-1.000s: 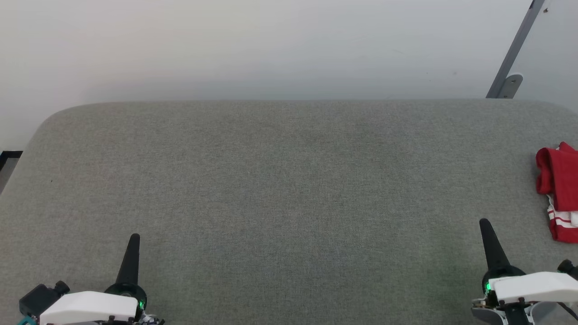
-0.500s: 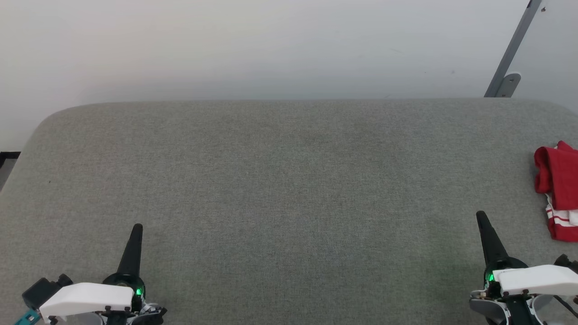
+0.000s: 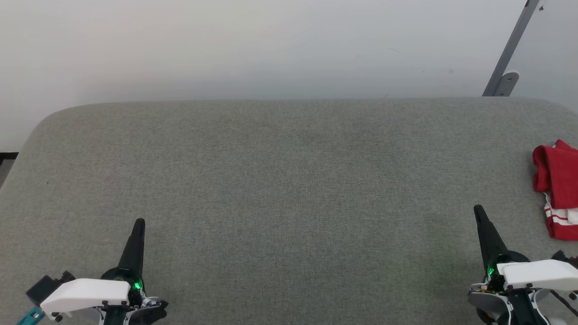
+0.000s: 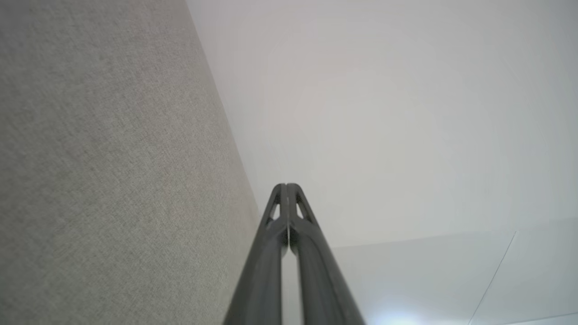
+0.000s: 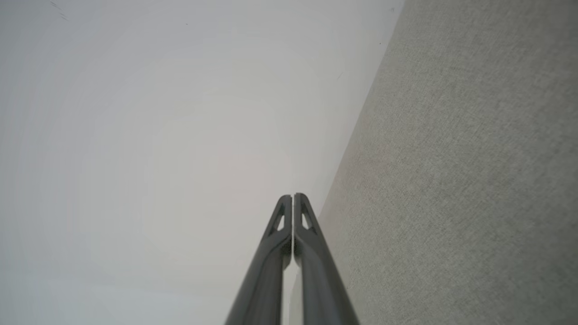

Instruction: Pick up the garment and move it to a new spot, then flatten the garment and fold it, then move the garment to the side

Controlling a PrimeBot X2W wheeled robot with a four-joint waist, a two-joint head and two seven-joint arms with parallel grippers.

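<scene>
The garment [image 3: 558, 178] is lying folded at the far right of the counter [image 3: 289, 180]. It is a folded red bundle with a white-striped band at its near end, its long axis running far-to-near and the frame edge cutting it off. The counter is showing a grey, felt-like cover with rounded corners. The left gripper [image 3: 138, 225] and right gripper [image 3: 477, 211] are pointing away, their tapered dark fingers pressed together and gripping nothing. The right one is sitting near the garment without touching it.

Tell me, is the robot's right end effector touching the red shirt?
Apart. In the head view, a strip of bare grey surface separates the tip of the right end effector from the red shirt.
</scene>
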